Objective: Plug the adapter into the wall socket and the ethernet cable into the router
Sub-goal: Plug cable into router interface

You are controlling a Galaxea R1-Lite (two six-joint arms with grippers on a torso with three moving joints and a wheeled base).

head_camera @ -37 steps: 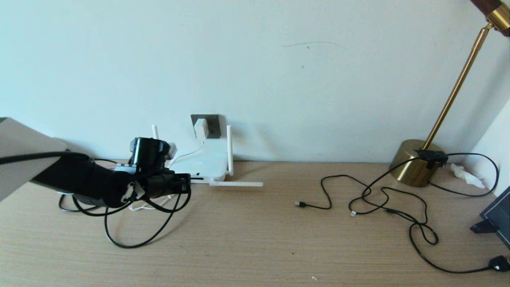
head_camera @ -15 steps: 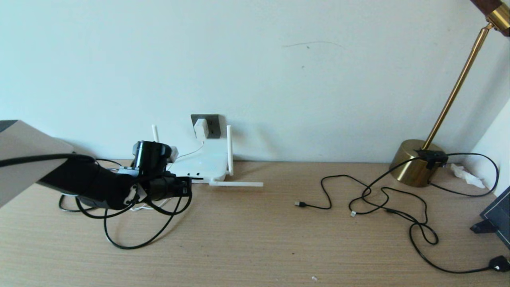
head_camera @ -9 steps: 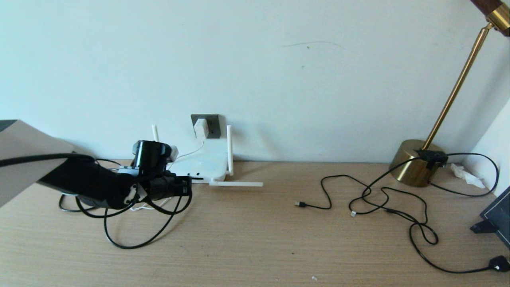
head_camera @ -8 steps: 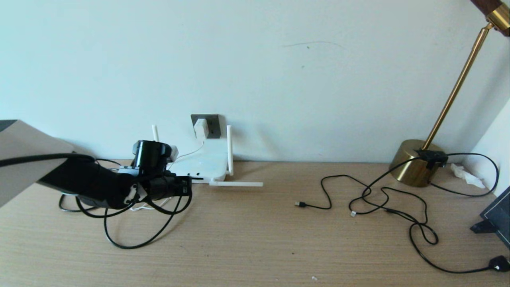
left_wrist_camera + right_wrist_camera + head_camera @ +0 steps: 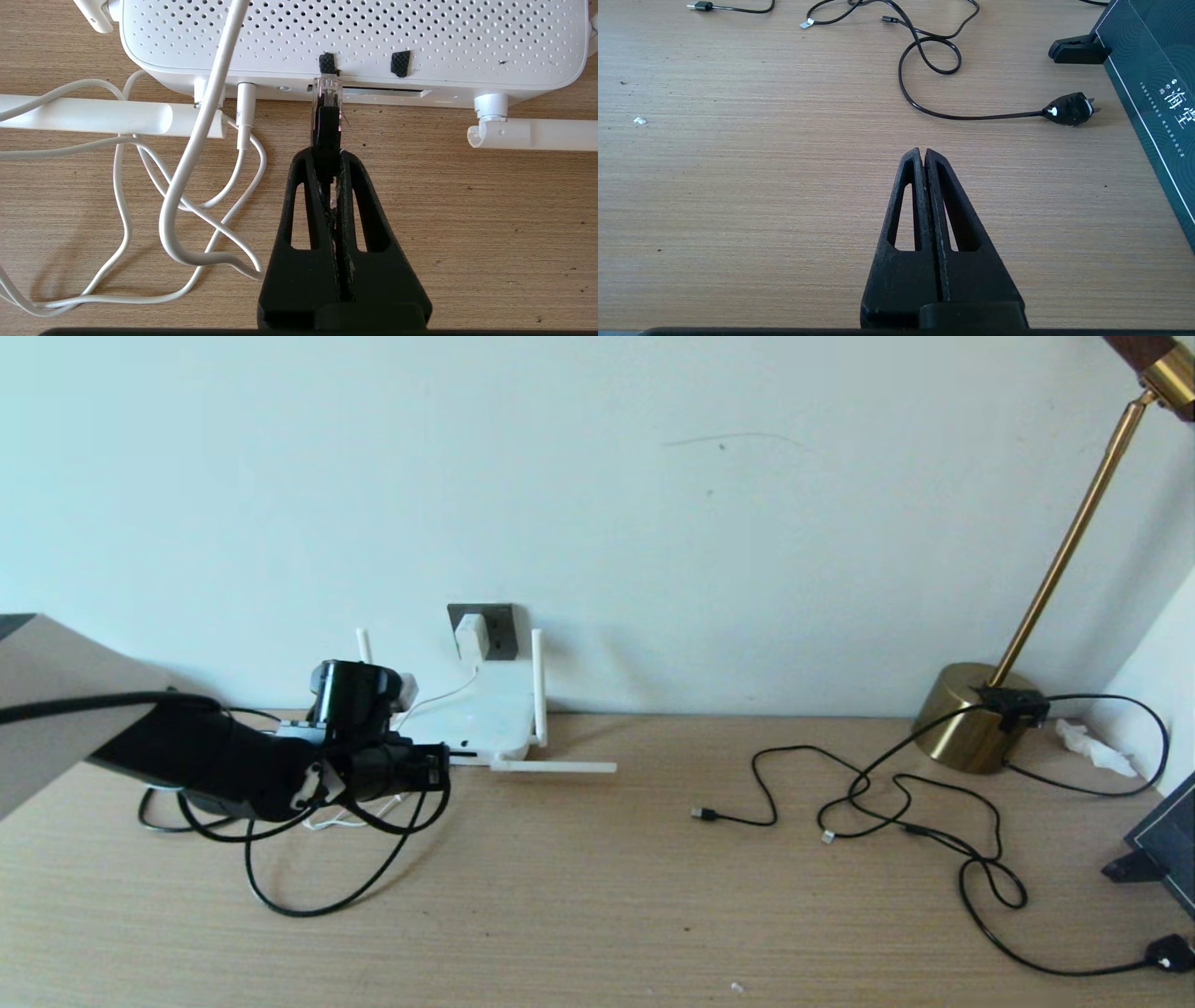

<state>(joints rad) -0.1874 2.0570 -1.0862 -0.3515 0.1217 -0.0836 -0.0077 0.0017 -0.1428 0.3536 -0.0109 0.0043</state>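
Observation:
The white router (image 5: 485, 719) lies against the wall with its antennas (image 5: 553, 767) spread. Above it is the dark grey wall socket (image 5: 502, 621), and the white adapter (image 5: 471, 635) sits in it with its thin cord running down. My left gripper (image 5: 327, 156) is shut on the ethernet cable's black connector (image 5: 327, 126). The connector's clear tip (image 5: 327, 91) touches the port slot on the router's (image 5: 355, 37) front edge. The arm's own black cable (image 5: 313, 914) loops over the table below the left gripper (image 5: 437, 770). My right gripper (image 5: 923, 151) hangs shut over bare table, holding nothing.
White cord (image 5: 187, 186) coils on the table beside the left gripper. At the right are thin black cords (image 5: 896, 793), a brass lamp base (image 5: 976, 714) and a dark box (image 5: 1148, 93). A black plug (image 5: 1069, 109) lies near the right gripper.
The left arm has shifted only very slightly. The connector stays at the router's front edge. Nothing else has moved.

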